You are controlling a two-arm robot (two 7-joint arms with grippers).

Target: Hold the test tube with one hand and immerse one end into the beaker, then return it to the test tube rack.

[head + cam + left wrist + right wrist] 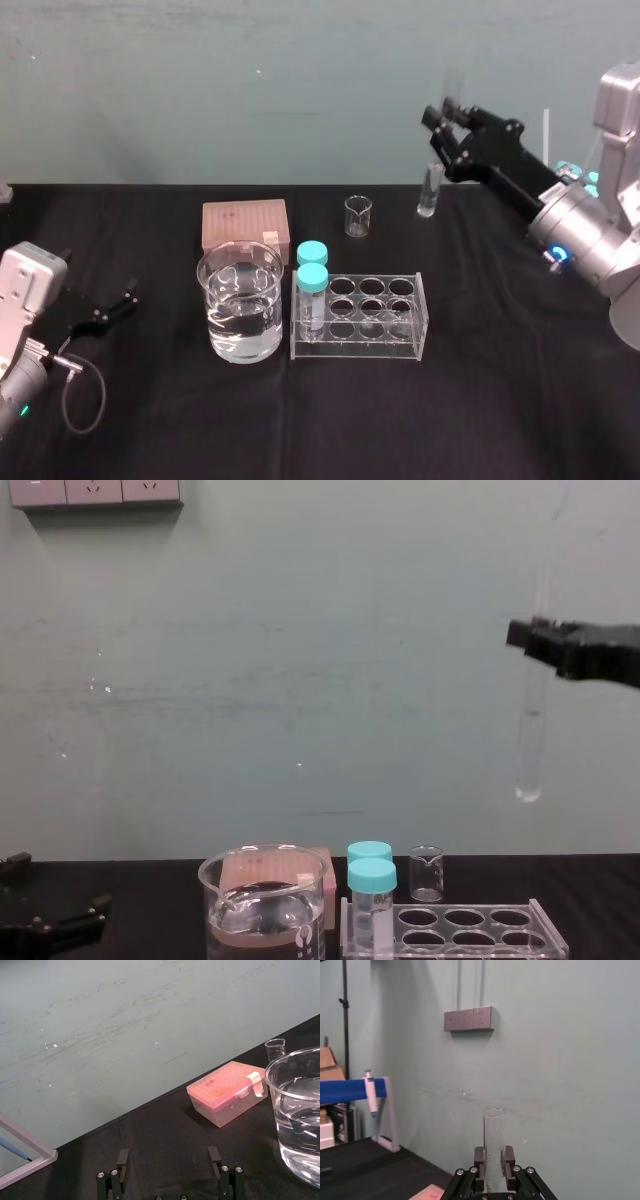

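While the left tool (128,300) sits spread open, low over the left side of the worktop (500,400), the right tool (535,638) is clenched on the test tube (529,750). It holds the tube upright, high in the air, well above the test tube rack (420,312) and to the right of the water-filled beaker (215,300).

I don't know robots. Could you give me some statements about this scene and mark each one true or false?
The right gripper holds the test tube in the air. True.
The test tube's end is in the beaker. False: it hangs high, right of the beaker.
The beaker holds clear liquid. True.
The test tube rack is empty. False: two teal-capped vials stand in it.
The left gripper is shut. False: it is open.
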